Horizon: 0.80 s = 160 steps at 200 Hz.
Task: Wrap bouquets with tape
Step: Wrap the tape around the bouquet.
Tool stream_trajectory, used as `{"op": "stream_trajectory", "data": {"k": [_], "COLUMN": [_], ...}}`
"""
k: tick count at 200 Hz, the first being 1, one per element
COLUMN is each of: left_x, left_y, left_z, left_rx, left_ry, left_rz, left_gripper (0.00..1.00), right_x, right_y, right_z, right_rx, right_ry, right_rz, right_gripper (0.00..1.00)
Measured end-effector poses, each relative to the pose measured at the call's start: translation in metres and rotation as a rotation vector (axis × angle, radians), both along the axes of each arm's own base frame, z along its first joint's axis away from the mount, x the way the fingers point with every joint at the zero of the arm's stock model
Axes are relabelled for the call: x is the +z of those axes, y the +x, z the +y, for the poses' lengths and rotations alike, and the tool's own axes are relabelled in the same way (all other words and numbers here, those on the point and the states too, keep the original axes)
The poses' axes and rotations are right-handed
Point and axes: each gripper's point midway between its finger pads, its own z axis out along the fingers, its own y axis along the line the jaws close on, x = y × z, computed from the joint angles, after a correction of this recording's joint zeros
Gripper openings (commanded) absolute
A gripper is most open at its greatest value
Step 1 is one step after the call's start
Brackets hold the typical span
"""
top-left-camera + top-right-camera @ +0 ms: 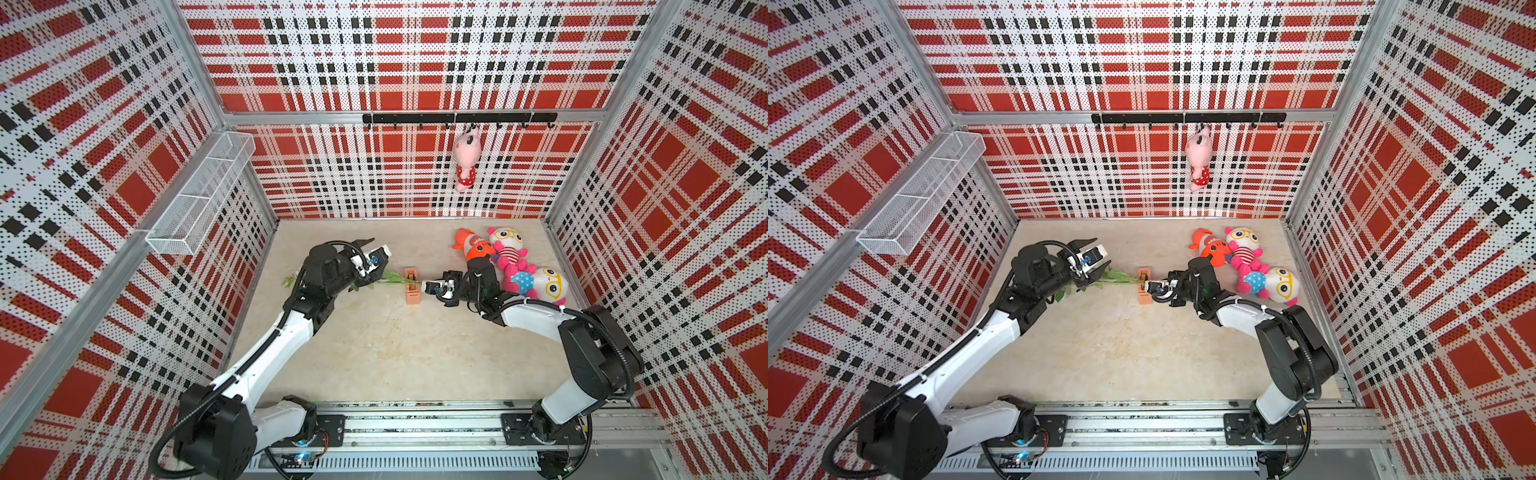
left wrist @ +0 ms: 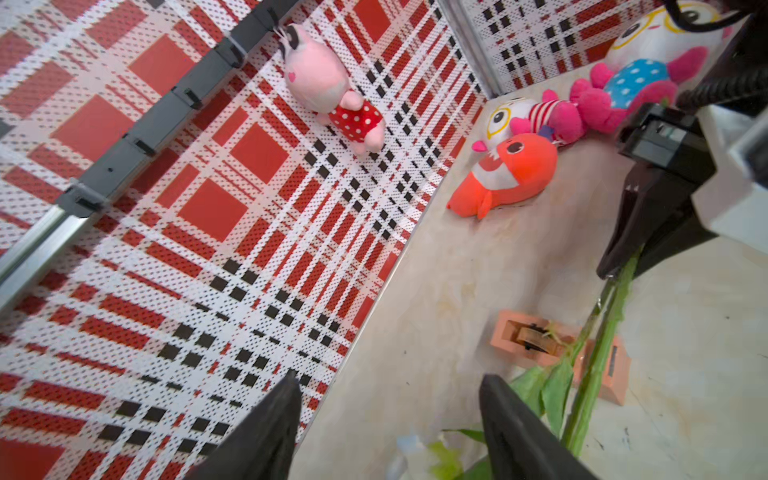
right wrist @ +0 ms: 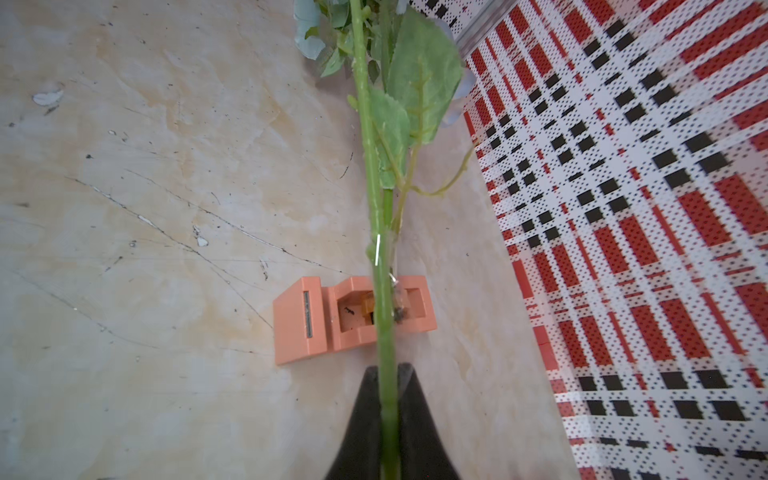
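My right gripper [image 3: 388,376] is clamped shut on the bouquet's [image 3: 375,195] stems, just beside the tape [image 3: 297,328]. The stems cross over the tape; I cannot tell if they touch it. On the tape's far side my left gripper [image 2: 390,399] gapes wide, holding nothing, with leaves beside one finger. Plush toys [image 1: 511,253] lie well beyond the tape.
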Motion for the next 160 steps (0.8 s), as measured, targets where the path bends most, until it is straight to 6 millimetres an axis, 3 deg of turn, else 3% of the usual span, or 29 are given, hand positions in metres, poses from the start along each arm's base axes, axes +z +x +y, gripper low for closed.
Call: {"op": "stream_trajectory", "data": {"k": [79,160], "left_x": [-0.081,-0.099], "left_y": [0.0,-0.001], "left_z": [-0.028,-0.045], "left_rx": [-0.101,-0.136], "left_ry": [0.106,0.141], "left_rz": [0.249,0.294], "left_gripper": [0.77,0.78], "right_x": [0.025,0.028], "right_y": [0.0,-0.001], "right_z": [-0.001,0.006], "right_rx": [0.008,0.039], "right_ry": [0.009,-0.02], "right_rz": [-0.355,-0.504], "right_gripper": [0.0,0.0]}}
